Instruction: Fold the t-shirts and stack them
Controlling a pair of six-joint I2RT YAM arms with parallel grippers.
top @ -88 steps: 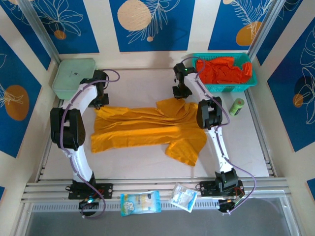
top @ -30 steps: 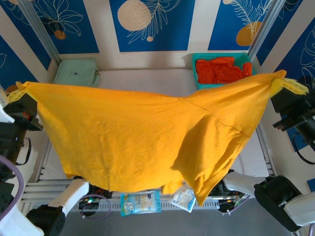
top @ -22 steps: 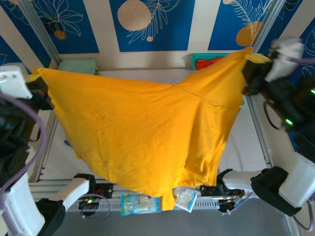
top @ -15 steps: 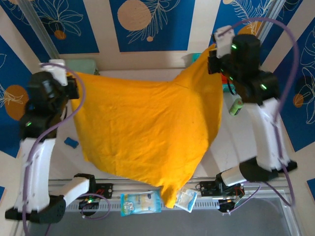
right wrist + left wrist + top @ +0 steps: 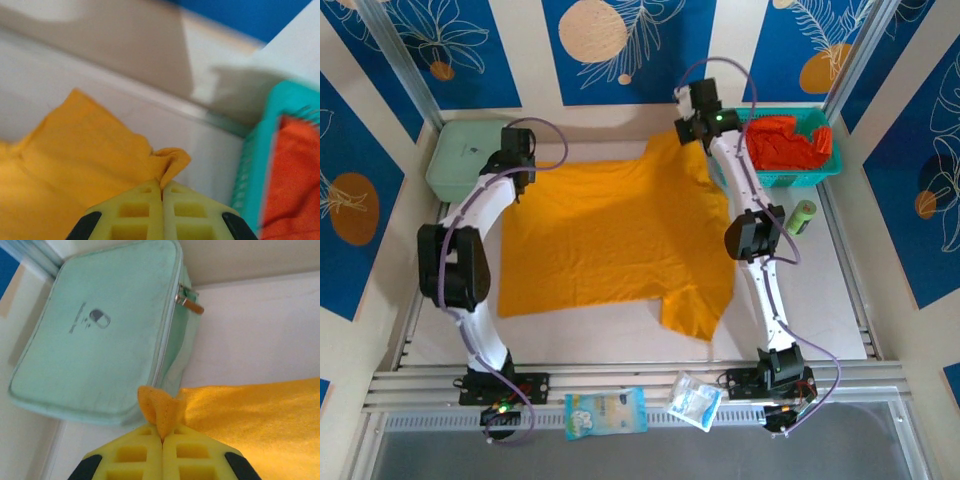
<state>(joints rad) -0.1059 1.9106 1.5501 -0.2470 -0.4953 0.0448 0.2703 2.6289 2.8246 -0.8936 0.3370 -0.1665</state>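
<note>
Shirt: we find the yellow shirt (image 5: 610,235) spread out, its far edge held up above the table (image 5: 800,300) by both claws. It stretches from the left claw (image 5: 515,160) across to the right claw (image 5: 692,130), and most of it lies on the near side of both.
Left claw: clamped on one far corner of the yellow shirt.
Right claw: clamped on the other far corner.
Overhead adds: one sleeve (image 5: 695,310) trails toward the near edge, well below the right claw. A green can (image 5: 802,217) stands to the right of that arm, and plastic packets (image 5: 605,412) lie by the arm bases.
Left wrist adds: a small peak of cloth stands up from between the closed yellow pads (image 5: 135,450). A pale green case (image 5: 100,340) lies just beyond the claw and to its left, its zip pull (image 5: 190,304) plain to see. We cannot tell whether cloth and case touch.
Right wrist adds: the same pinched peak of cloth shows above the pads. A teal basket (image 5: 252,165) sits just right of the claw with red shirts (image 5: 295,170) inside, blurred.
Surface: a pale, matt white top.
Room: cream walls (image 5: 525,50) with blue panels bearing white leaf drawings and orange discs.
</note>
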